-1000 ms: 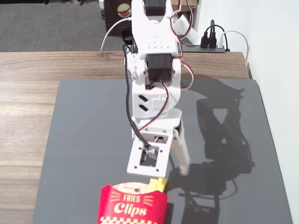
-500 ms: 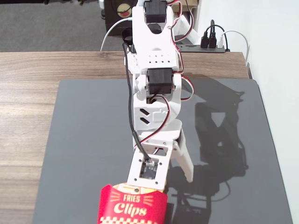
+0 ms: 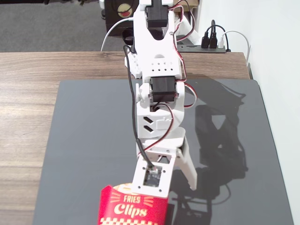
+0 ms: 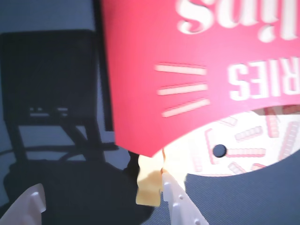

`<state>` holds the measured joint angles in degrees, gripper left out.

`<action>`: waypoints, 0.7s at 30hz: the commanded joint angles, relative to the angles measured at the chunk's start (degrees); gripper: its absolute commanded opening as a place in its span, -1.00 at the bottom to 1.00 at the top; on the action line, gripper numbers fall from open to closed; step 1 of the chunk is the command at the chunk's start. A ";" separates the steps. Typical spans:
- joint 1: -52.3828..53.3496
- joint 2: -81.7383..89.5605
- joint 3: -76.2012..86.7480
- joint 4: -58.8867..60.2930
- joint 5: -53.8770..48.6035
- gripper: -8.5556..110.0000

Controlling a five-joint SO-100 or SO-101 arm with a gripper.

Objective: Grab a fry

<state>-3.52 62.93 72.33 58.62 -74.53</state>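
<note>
Fry point(image 4: 149, 183) pokes from the carton point(image 4: 197, 70) mouth in the wrist view, touching or just beside one finger point(image 4: 180, 208). Gripper point(image 4: 101, 206) jaws stand wide, holding nothing. Reach looks done; closing and lifting remain. Fixed view hides the fry behind the arm point(image 3: 157, 93).

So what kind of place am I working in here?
Probably a home or office desk setup: a wooden table topped with a dark mat, a power strip by the white wall, and a toy fries carton.
</note>
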 commanded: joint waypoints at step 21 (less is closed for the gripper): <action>0.18 -0.88 -1.58 -0.70 1.05 -0.85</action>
<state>-3.87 61.26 72.33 58.01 -73.74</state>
